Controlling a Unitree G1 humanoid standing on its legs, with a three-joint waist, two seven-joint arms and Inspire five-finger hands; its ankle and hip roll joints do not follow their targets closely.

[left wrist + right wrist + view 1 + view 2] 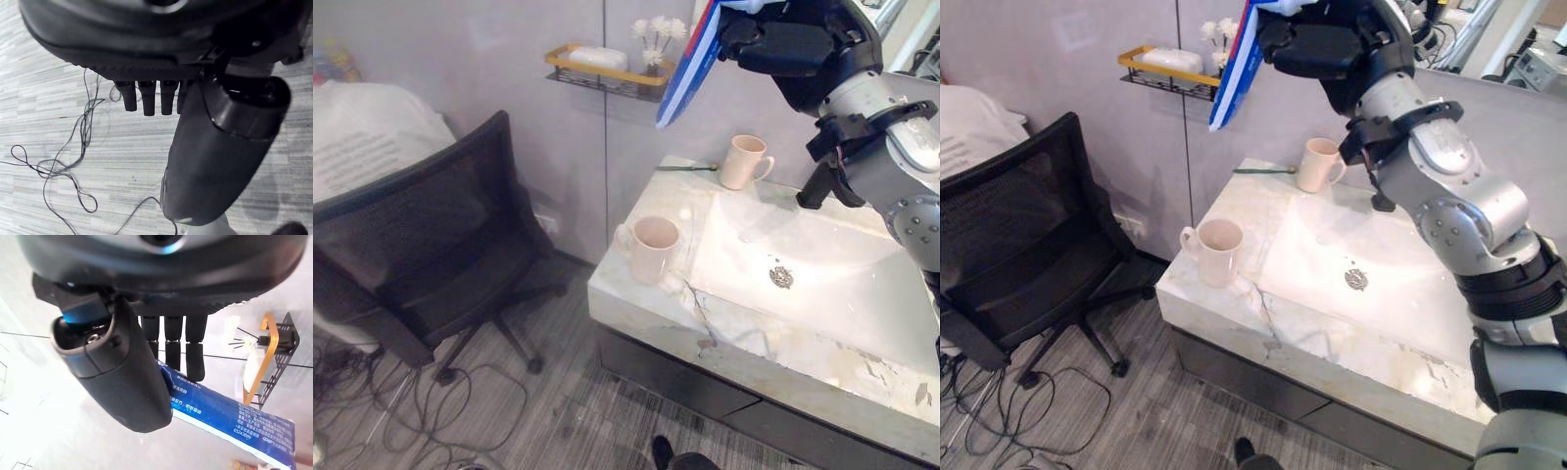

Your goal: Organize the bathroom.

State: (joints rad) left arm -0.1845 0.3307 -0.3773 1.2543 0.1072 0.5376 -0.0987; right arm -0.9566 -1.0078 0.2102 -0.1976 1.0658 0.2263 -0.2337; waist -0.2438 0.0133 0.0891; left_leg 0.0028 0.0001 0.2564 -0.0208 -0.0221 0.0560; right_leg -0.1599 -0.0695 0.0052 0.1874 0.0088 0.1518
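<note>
grey wall panels back a pale marble counter [636,294] with a white sink [803,294] sunk into it. high above the counter's far left corner, the right robot hand [1317,44] is clenched around a blue and white toothpaste box [1237,69], thumb on one face and fingers on the other, as the right wrist view shows; the box hangs tilted, its lower end pointing down toward the wall beside the shelf. on the wall just left of the box sits a yellow-rimmed wire shelf [607,73] carrying a white soap bar [597,59] and a small white flower sprig [658,37]. below the box, at the counter's back edge, a cream mug [744,162] stands upright with a thin green-handled toothbrush [687,168] lying just beside it. a second cream mug [651,247] stands near the counter's front left corner. a black mesh office chair [431,255] stands well apart on the grey floor [568,411]. the left robot hand [146,95] hangs over the floor, fingers relaxed, holding nothing.
</note>
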